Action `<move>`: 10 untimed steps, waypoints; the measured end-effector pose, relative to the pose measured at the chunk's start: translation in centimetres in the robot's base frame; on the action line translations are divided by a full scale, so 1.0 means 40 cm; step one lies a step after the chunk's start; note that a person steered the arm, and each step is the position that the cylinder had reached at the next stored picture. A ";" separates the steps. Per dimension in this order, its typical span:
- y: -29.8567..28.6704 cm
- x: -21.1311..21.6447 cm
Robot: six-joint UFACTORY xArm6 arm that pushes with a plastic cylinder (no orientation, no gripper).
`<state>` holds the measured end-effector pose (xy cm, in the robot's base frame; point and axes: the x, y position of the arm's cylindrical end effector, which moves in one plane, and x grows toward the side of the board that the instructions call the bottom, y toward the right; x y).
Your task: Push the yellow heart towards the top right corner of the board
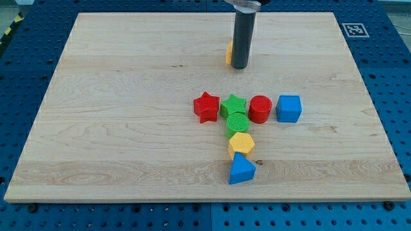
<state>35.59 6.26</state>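
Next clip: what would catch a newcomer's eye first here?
A T-shaped cluster at the wooden board's middle: red star, green star, red cylinder, blue cube. Above, my tip nearly hides a yellow block, shape unclear.

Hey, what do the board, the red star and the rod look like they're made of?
The board looks like pale, matte wood: grain streaks and plank seams show. The red star seems to be matte plastic, perhaps 3D-printed, with fine ridges. The rod looks like dark, smooth metal or plastic with a faint sheen; my tip rests on the board.

Dark cyl. rod point(240, 66) (metal collar)
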 end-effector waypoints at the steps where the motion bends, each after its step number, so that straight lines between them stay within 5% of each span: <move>1: -0.027 -0.002; 4: -0.195 0.011; 8: -0.178 -0.042; 10: -0.041 -0.049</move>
<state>33.63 4.63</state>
